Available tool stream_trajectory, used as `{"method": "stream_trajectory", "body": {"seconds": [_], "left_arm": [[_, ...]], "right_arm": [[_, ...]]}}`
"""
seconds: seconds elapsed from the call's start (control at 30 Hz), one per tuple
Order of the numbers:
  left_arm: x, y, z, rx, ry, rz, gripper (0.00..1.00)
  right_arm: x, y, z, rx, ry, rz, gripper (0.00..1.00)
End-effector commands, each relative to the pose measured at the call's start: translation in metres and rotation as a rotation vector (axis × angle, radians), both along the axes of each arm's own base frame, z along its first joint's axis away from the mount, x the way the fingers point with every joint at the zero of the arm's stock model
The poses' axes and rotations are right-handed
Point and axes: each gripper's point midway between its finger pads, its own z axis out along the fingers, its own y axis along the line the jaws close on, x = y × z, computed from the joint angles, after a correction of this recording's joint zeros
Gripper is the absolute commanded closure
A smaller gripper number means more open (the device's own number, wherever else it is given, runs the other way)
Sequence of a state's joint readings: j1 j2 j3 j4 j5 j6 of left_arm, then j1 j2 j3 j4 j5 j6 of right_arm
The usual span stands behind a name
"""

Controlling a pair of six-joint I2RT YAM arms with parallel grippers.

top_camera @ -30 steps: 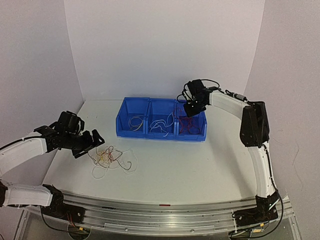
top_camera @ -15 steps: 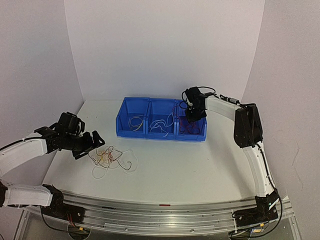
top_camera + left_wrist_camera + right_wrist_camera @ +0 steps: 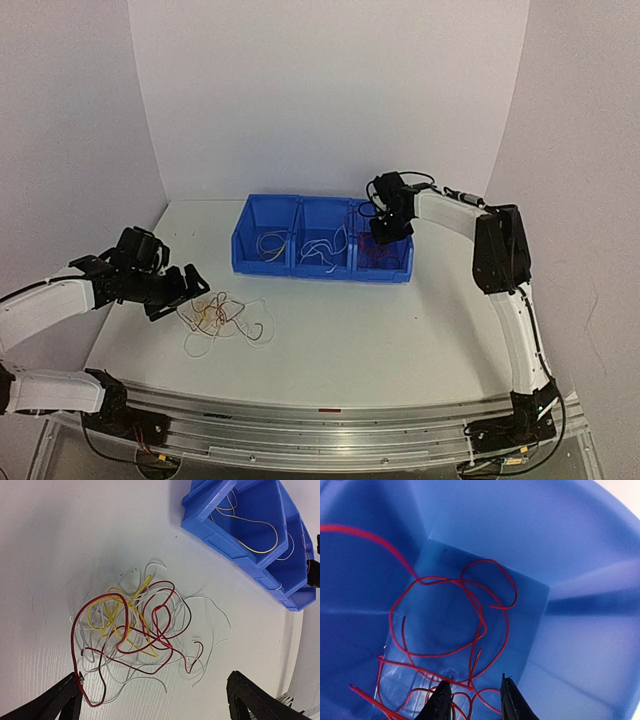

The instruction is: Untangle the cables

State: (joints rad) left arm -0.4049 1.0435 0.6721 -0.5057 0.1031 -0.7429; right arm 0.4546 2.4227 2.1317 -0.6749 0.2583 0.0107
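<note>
The left gripper (image 3: 178, 290) had hardly stirred over the last second. It hung low over the white table (image 3: 400, 330) with its jaws spread as wide as they go and nothing between them. At about 4 o'clock from it in the overhead view, flat on the table, lay the loose tangle of thin red, white and yellow-tan cables (image 3: 225, 318). The left wrist view showed springy, thread-like loops crossing one another many times. The yellow ones bunched towards the middle, bright and dark red ones wound around them, and pale white ones trailed out at the edges. One red end lay just beside a finger (image 3: 50, 705), at 7 o'clock of the heap.

At 1 o'clock from the tangle stood the blue plastic three-compartment bin (image 3: 300, 266). Its left compartment held a yellow-tan wire (image 3: 250, 530), the middle one white wires (image 3: 322, 250), and the right one red wires (image 3: 455, 625).

The change was at the right gripper (image 3: 385, 228). A second earlier it had stood higher above the right compartment with its jaws closed. Now it had sunk into that compartment and the jaws had parted to a modest gap. Nothing was pinched between them, and the red loops lay on the bin floor under the fingertips. That looked like a red cable just let go among its own colour. The sorting seemed only partway done, since the heap on the table held many strands yet.
</note>
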Motion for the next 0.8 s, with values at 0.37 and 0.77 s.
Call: {"method": "stream_trajectory", "body": {"seconds": [0.37,0.77], "left_arm": [[0.004,-0.002,0.008,-0.02,-0.024,0.006,0.0],[0.0,-0.001,0.007,-0.015,-0.019,0.005,0.0]], "right_arm": [[-0.043,0.006,0.09,0.004,-0.07,0.274,0.49],[-0.089,0.03,0.074,-0.027,0.012,0.771,0.38]]}}
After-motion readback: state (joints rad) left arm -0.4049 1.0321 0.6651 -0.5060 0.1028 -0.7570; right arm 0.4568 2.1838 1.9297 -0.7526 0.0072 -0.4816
